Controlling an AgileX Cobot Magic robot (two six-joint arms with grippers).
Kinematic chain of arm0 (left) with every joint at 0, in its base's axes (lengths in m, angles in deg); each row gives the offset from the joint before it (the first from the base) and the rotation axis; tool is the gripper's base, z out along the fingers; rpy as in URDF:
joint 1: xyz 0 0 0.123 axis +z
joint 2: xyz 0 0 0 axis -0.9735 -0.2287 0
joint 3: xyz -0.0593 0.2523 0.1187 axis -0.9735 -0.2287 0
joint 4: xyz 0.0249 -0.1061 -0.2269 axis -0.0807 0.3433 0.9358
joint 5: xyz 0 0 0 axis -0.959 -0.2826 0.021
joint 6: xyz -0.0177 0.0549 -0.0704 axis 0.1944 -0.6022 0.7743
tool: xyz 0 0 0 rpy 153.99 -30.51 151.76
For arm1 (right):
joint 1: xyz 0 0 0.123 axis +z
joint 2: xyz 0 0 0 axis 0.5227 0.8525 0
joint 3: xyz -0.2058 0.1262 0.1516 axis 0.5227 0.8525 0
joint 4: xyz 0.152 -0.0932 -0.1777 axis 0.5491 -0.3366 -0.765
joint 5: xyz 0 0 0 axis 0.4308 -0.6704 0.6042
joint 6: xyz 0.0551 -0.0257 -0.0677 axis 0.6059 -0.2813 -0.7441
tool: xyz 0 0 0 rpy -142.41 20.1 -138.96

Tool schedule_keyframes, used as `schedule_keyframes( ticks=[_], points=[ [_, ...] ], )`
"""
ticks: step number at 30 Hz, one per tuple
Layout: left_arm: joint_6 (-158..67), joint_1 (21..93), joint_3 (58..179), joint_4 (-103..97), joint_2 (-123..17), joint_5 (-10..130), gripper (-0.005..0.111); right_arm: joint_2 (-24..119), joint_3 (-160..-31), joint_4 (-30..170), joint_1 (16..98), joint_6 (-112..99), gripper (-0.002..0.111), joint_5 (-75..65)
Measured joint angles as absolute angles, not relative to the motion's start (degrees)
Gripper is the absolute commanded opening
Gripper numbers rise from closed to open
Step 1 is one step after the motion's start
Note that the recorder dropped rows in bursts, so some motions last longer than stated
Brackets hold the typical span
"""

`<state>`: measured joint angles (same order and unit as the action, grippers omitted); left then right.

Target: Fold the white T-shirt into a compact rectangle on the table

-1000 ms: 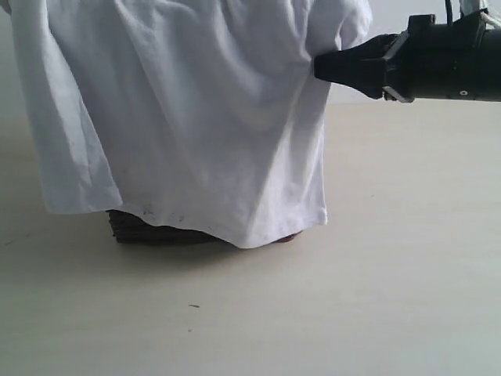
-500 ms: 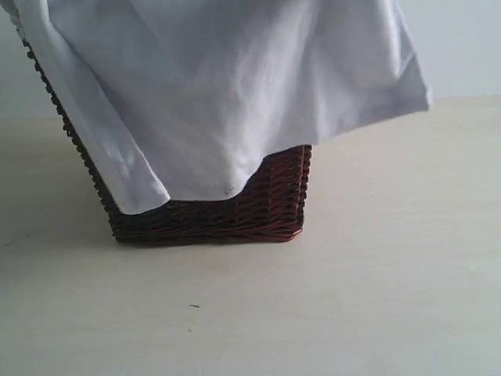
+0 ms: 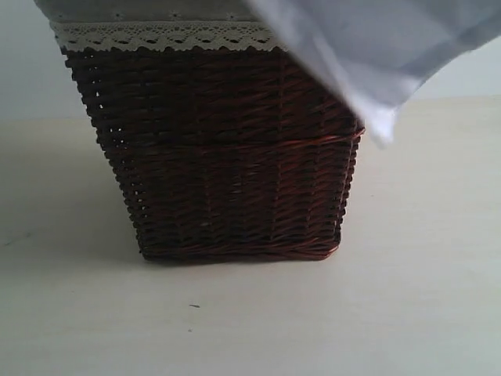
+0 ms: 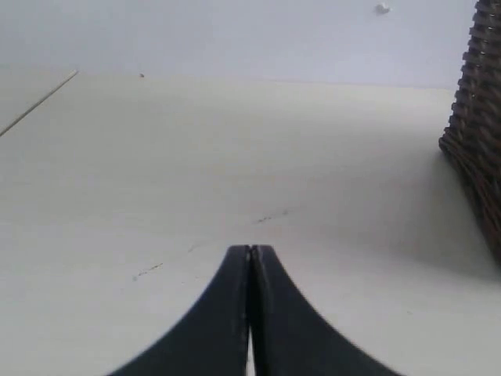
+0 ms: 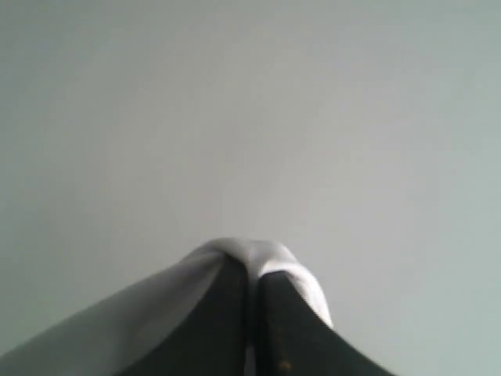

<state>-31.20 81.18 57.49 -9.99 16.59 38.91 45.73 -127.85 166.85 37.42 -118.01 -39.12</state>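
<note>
The pale table (image 3: 423,298) carries a dark wicker basket (image 3: 227,164) with a lace-edged liner (image 3: 156,35). The white T-shirt (image 3: 376,47) hangs in the air, clear of the table, and one corner droops past the basket's upper right edge. The right gripper (image 5: 252,282) is clenched on a fold of the shirt. The left gripper (image 4: 250,254) is closed on nothing, low over the table near the basket.

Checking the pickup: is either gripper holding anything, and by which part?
The right gripper pinches a bunched fold of the white T-shirt; which part cannot be told. The left gripper is shut, empty.
</note>
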Motion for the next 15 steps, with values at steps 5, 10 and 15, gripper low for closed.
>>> schedule_keyframes(
  ticks=[5, 10, 15],
  points=[
    [-31.2, 81.18, 57.49, -9.99, 16.59, 38.91, 0.0, 45.73, -142.31, 167.88, 37.42, -118.52, 0.0, -30.95],
    [-31.2, 81.18, 57.49, -9.99, 16.59, 38.91, 0.0, 45.05, -150.52, 168.98, 37.42, -120.46, 0.0, -25.8],
    [-31.2, 81.18, 57.49, -9.99, 16.59, 38.91, 0.0, 44.53, -151.37, 161.2, 37.42, -112.0, 0.0, -27.75]
  ],
)
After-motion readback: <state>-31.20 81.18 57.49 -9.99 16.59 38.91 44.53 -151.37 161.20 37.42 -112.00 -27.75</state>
